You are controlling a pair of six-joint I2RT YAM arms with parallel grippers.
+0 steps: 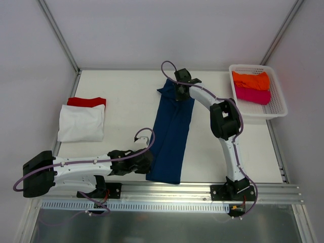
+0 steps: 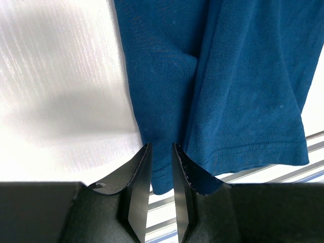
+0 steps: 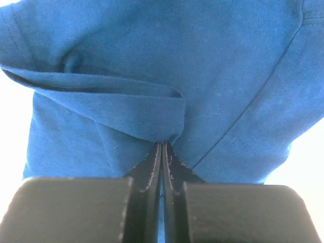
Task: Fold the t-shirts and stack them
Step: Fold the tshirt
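1. The navy t-shirt (image 1: 171, 132) lies as a long folded strip on the worktop (image 1: 126, 111).
2. Left end effector (image 2: 162, 148) is at its near hem, jaws narrowly apart.
3. Right end effector (image 3: 163, 145) is clamped tight on a far-end fold.

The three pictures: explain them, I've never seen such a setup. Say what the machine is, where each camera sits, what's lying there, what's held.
Two robot arms are bolted at the near edge of a table, each ending in two-finger jaws. The wide picture looks down from above and behind: left arm left, right arm right. Each close-up comes from a wrist camera looking along its own jaws. A navy t-shirt lies stretched out in the middle. At the left, a folded white t-shirt overlaps a red t-shirt. A white basket at far right holds an orange t-shirt and a magenta t-shirt. Only the right arm holds the navy t-shirt: left jaws are parted at its near hem, right jaws are shut on a fold at its far end.
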